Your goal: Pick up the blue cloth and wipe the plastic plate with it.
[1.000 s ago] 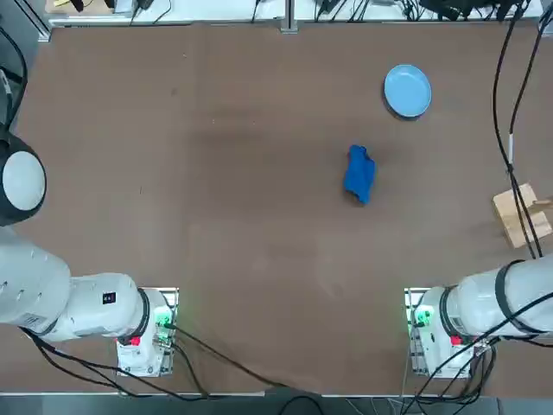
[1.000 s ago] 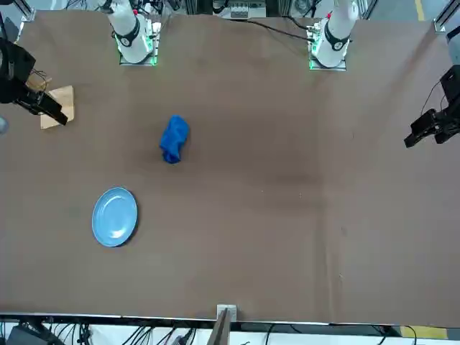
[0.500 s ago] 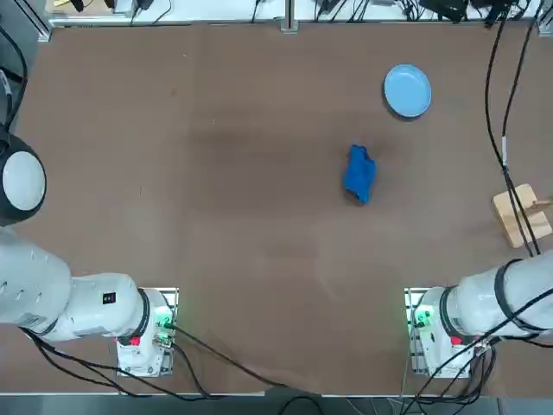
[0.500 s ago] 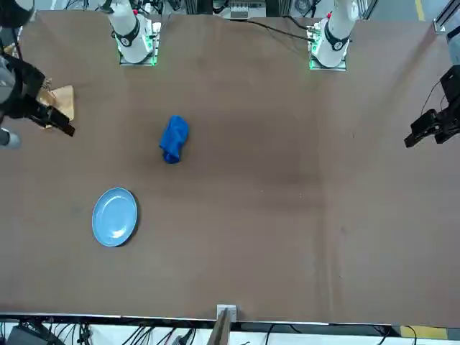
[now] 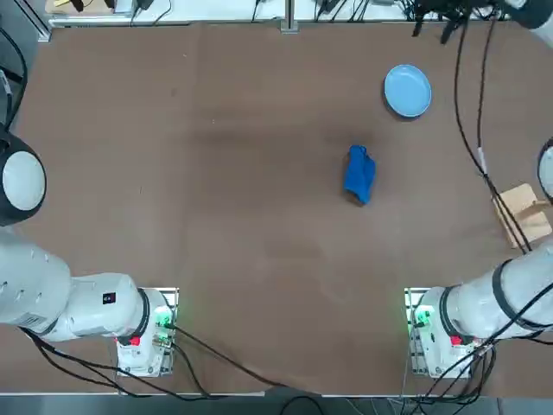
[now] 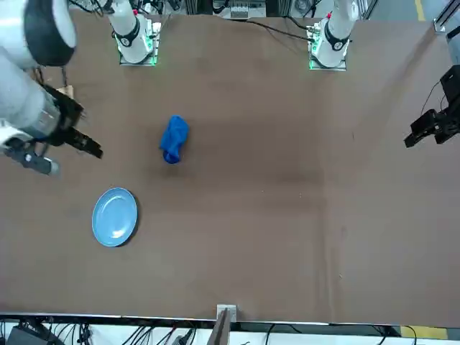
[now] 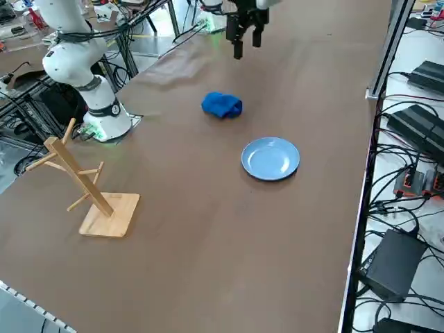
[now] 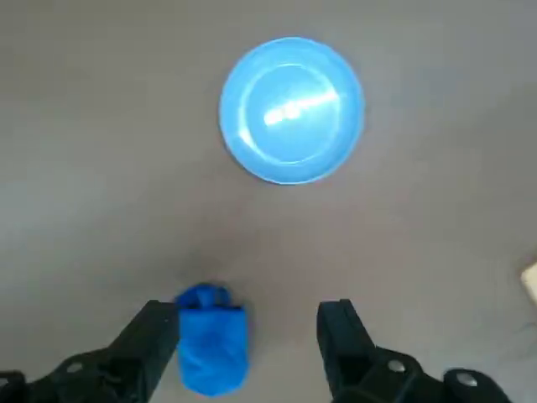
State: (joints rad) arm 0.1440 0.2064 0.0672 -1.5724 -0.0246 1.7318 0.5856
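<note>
The blue cloth (image 5: 359,175) (image 6: 174,139) (image 7: 222,105) lies bunched up near the middle of the brown table. Beyond it, further from the robot's base, sits the plastic plate (image 5: 407,90) (image 6: 115,216) (image 7: 270,158), light blue and bare. My right gripper (image 6: 72,158) (image 7: 246,44) hangs high above the table, open and empty, touching neither. The wrist view looks straight down: the plate (image 8: 291,109) lies ahead, and the cloth (image 8: 210,340) shows far below, close to one finger (image 8: 159,332) of the open gripper (image 8: 247,326).
A wooden peg stand (image 5: 523,213) (image 7: 90,191) sits on the table's right side, near the right arm's base (image 5: 432,333). Black cables (image 5: 484,156) trail over that side. The table's far edge (image 5: 285,24) runs just beyond the plate.
The right arm has swung in from the table's right edge, over the peg stand, toward the plate and cloth. Its gripper stayed open. Cloth and plate have not moved.
</note>
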